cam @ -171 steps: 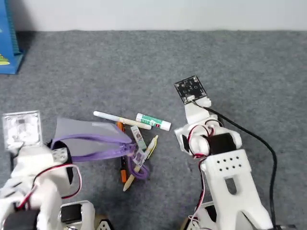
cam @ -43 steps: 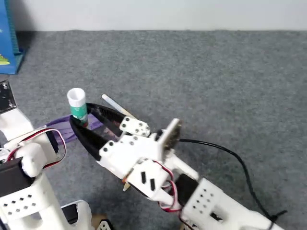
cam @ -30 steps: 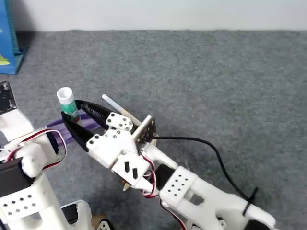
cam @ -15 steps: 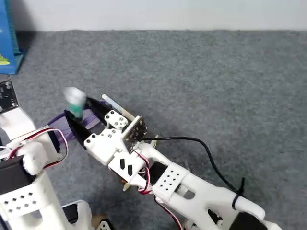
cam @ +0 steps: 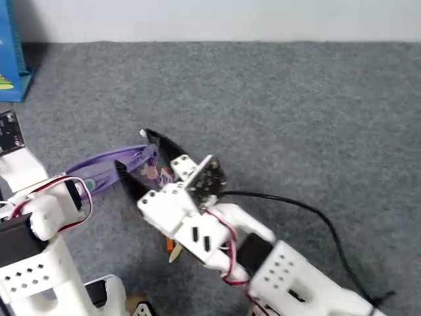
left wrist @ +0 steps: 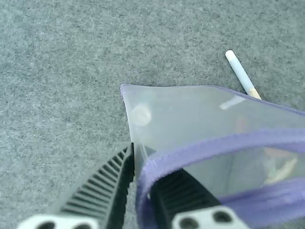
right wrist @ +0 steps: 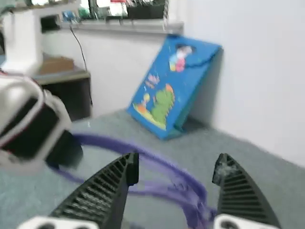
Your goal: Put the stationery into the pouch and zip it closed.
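The pouch (left wrist: 190, 119) is hanging from the left jaws, which are clamping its purple zip rim. The right jaws are standing apart, gripping nothing, just above the open rim, which is showing between them. A white pen (left wrist: 240, 74) is lying on the tabletop (cam: 296, 99), past the pouch's far corner from the left jaws. Recommended: while the left jaws are holding the rim taut and raised, the right jaws should be lifting clear of the zip, closing on the pen mid-barrel, and feeding it in lengthwise.

Lab-like workroom: grey felt table (cam: 296, 99), white wall (cam: 230, 20), cluttered shelf (right wrist: 128, 26).
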Robot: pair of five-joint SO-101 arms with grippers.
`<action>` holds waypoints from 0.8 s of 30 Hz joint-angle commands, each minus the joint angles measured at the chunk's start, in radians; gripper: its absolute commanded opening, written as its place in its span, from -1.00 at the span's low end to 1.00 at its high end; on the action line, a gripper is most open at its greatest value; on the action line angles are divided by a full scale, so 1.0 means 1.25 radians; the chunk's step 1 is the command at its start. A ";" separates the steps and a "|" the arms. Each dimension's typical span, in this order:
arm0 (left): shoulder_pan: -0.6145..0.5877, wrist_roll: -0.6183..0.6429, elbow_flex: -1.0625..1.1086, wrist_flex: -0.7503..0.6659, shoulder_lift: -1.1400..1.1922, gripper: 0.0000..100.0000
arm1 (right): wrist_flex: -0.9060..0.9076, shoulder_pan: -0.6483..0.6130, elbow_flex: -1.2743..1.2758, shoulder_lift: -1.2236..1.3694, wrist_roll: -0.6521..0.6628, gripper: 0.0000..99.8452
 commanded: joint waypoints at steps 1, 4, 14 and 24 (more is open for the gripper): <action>-0.004 0.009 -0.031 0.006 0.002 -0.98 | 0.220 0.025 -0.010 -0.096 -0.004 -0.51; -0.004 0.009 -0.031 0.012 0.002 -0.98 | 0.332 0.088 -0.011 -0.128 -0.102 -0.51; -0.004 0.009 -0.031 0.015 0.002 -0.98 | 0.578 0.207 -0.011 0.007 -0.295 -0.51; -0.004 0.009 -0.031 0.016 0.002 -0.98 | 0.506 0.207 -0.091 0.350 -0.417 -0.51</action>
